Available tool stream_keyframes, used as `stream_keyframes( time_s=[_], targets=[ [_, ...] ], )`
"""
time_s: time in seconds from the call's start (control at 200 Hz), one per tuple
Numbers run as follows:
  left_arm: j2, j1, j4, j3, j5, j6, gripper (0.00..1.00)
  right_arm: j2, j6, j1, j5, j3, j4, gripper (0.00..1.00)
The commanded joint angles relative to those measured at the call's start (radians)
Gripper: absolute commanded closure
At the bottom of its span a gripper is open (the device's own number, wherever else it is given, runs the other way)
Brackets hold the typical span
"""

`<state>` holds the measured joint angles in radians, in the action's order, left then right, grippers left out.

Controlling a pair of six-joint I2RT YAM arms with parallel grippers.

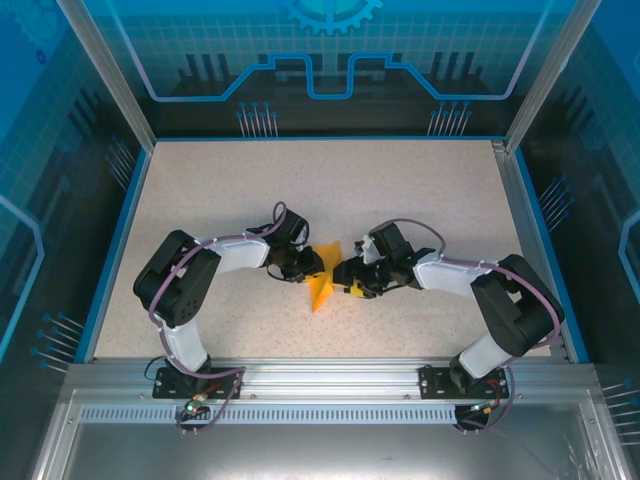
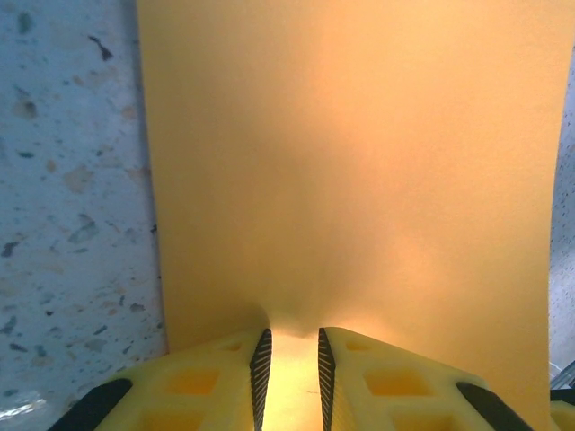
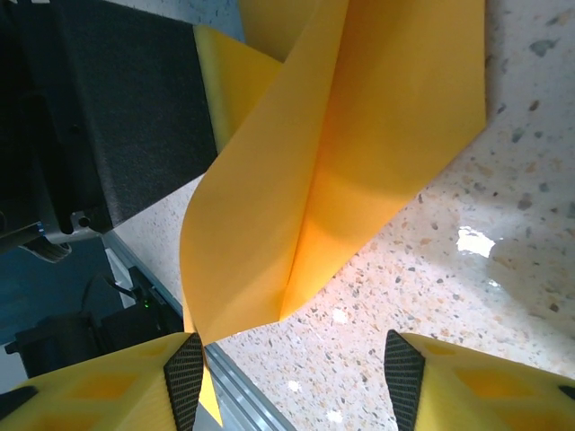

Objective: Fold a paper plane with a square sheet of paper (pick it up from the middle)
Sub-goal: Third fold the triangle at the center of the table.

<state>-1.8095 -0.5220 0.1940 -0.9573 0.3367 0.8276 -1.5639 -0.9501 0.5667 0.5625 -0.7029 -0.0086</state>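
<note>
Orange square sheet of paper [image 1: 322, 287] resting on desk [image 1: 300, 190], mid-fold, crease showing. Left jaws part open over the sheet. Right jaws stood wide, gripping nothing. Likely next: right jaws must close on loose flap.
</note>
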Motion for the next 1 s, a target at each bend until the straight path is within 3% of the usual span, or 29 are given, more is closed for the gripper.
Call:
stream_keyframes(
  time_s=[0.0,0.38,0.79,0.995],
  targets=[
    [-0.024,-0.003,0.057,-0.007,-0.036,-0.030,0.73,0.028,-0.041,-0.010,0.033,0.024,0.063,0.41],
    [-0.027,-0.006,0.061,-0.003,-0.036,-0.030,0.73,0.067,-0.070,-0.030,0.038,0.113,0.129,0.42],
    [-0.022,-0.011,0.059,-0.003,-0.036,-0.029,0.73,-0.006,-0.041,-0.016,0.064,0.054,0.133,0.43],
    [0.001,-0.014,0.045,0.016,-0.039,-0.037,0.73,-0.095,-0.045,-0.032,0.028,-0.023,0.092,0.51]
  ],
)
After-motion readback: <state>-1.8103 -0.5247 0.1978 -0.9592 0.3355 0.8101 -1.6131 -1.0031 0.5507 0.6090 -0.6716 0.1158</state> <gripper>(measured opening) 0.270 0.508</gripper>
